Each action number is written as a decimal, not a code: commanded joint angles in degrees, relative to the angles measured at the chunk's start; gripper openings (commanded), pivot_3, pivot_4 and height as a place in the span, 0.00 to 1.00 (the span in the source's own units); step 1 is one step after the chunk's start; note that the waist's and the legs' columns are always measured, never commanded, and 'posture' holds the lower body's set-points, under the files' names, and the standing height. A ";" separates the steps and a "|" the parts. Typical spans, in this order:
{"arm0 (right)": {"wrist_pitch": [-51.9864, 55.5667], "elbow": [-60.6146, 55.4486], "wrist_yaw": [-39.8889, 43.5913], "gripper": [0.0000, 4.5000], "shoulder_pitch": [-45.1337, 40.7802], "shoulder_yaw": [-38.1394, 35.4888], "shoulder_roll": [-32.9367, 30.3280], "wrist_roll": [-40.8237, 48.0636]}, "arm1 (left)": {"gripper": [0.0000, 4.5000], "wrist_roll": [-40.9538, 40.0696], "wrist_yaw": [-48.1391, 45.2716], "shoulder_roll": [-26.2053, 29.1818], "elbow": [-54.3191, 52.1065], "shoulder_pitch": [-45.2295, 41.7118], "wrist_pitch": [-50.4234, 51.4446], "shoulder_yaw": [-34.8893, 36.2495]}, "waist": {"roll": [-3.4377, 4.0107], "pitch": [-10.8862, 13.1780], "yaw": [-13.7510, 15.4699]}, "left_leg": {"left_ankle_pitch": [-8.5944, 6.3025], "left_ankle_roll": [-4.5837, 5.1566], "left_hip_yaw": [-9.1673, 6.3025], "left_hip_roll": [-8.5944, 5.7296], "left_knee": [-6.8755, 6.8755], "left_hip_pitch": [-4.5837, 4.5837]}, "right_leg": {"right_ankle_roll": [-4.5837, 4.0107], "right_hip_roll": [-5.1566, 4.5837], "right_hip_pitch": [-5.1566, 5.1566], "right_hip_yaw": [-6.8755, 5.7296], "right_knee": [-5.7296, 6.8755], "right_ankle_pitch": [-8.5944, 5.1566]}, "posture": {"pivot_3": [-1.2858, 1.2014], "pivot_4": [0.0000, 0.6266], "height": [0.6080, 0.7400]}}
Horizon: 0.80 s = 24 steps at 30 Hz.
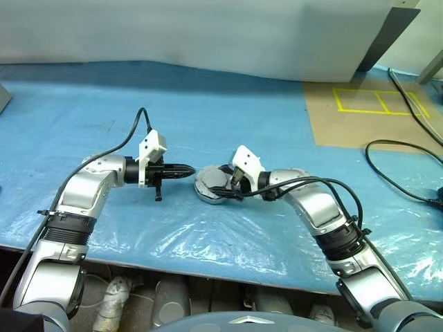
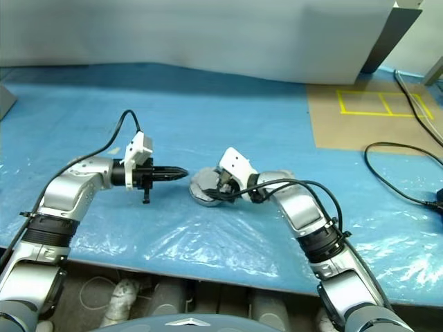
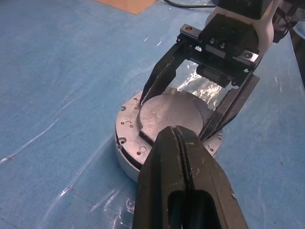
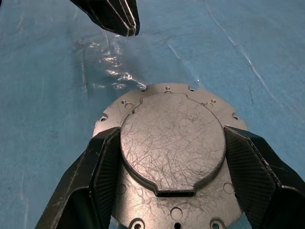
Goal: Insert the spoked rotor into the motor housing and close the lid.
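Clenched left tool [image 3: 183, 143] hovered beside the motor housing [image 3: 129, 138], right tool [image 4: 167, 167] grasped its smooth-faced lid [image 4: 171, 143], scratches plain from the wrist.

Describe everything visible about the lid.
The lid is a round, scratched, smooth silver metal disc with a small rectangular notch in the edge of its raised centre. It lies flat, smooth face up, seated on the motor housing, the lid's own holed flange ringing its raised centre, on the blue plastic sheet. The right tool straddles it, fingers at opposite edges of the raised centre. The shut left tool hovers nearby.
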 commanded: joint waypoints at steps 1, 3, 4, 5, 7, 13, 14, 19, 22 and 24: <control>-0.41 0.91 -0.48 0.66 -0.19 0.56 0.81 -0.36 | 0.00 -0.09 0.00 0.38 -0.14 -0.32 -1.34 0.60 | 0.00 0.00 0.05 | 0.00 0.00 0.00 0.00 0.00 0.00 | 0.00 0.00 0.00 0.00 0.00 0.00 | 0.52 0.24 1.00; -0.33 1.40 -0.72 0.66 -0.05 1.07 1.27 -0.63 | 0.00 -0.02 0.08 0.36 -0.08 -0.30 -1.40 0.60 | 0.00 0.00 0.05 | 0.00 0.00 0.00 -0.01 0.02 0.00 | 0.00 -0.01 0.01 0.01 0.00 0.00 | 0.52 0.24 1.00; -0.13 1.10 -0.76 0.66 0.03 1.29 1.50 -0.60 | 0.00 0.00 0.06 0.40 -0.09 -0.26 -1.40 0.64 | 0.00 0.00 0.05 | 0.00 0.00 0.00 -0.01 0.03 0.00 | 0.00 -0.01 0.02 0.01 0.00 0.00 | 0.52 0.24 1.00; 0.01 0.87 -0.75 0.66 0.09 1.42 1.66 -0.60 | 0.00 0.02 0.04 0.42 -0.10 -0.22 -1.40 0.68 | 0.00 0.00 0.04 | 0.00 0.00 0.00 -0.01 0.03 0.00 | 0.00 -0.01 0.01 0.01 0.00 0.00 | 0.52 0.24 1.00; -0.42 1.18 -0.56 0.66 0.26 1.29 1.47 -0.78 | 0.00 0.03 0.00 0.45 -0.11 -0.20 -1.39 0.70 | 0.00 0.00 0.02 | 0.00 0.00 0.00 0.00 0.03 0.03 | 0.00 0.00 0.02 0.02 0.03 0.00 | 0.52 0.24 1.00; -2.11 2.06 0.64 0.66 0.95 0.28 -0.55 -0.78 | 0.00 0.06 -0.04 0.37 -0.18 -0.08 -1.54 0.62 | 0.00 0.00 0.10 | 0.00 0.00 0.01 -0.03 0.03 0.03 | 0.00 -0.02 0.03 0.02 0.02 0.00 | 0.52 0.24 1.00; -1.89 1.22 0.90 0.66 0.67 -0.48 -0.43 0.12 | 0.00 0.10 -0.01 0.30 -0.08 -0.16 -1.58 0.59 | 0.00 0.00 0.10 | 0.00 0.00 0.01 -0.02 0.03 0.03 | 0.00 -0.02 0.03 0.02 0.02 0.00 | 0.52 0.24 1.00; -0.68 -0.42 1.40 0.66 -1.95 -4.15 0.42 3.56 | 0.00 0.24 0.04 -0.05 0.58 -0.68 -1.93 0.37 | 0.00 0.00 0.13 | 0.00 0.00 0.01 -0.03 0.03 -0.01 | 0.00 -0.02 0.02 0.02 0.01 0.00 | 0.52 0.24 1.00; -0.49 -0.90 1.80 0.66 -2.68 -4.67 0.36 4.18 | 0.00 0.28 0.00 -0.29 0.80 -0.94 -2.07 0.16 | 0.00 0.00 0.13 | 0.00 0.00 0.01 -0.01 0.03 -0.02 | 0.00 -0.01 0.00 0.01 0.01 0.00 | 0.52 0.24 1.00; -0.74 -0.67 1.96 0.66 -2.41 -4.26 0.13 3.94 | 0.00 0.31 -0.01 -0.43 0.81 -1.02 -2.10 0.07 | 0.00 0.00 0.10 | 0.00 0.00 0.01 -0.01 0.03 -0.02 | 0.00 -0.01 -0.01 0.01 0.01 0.00 | 0.52 0.24 1.00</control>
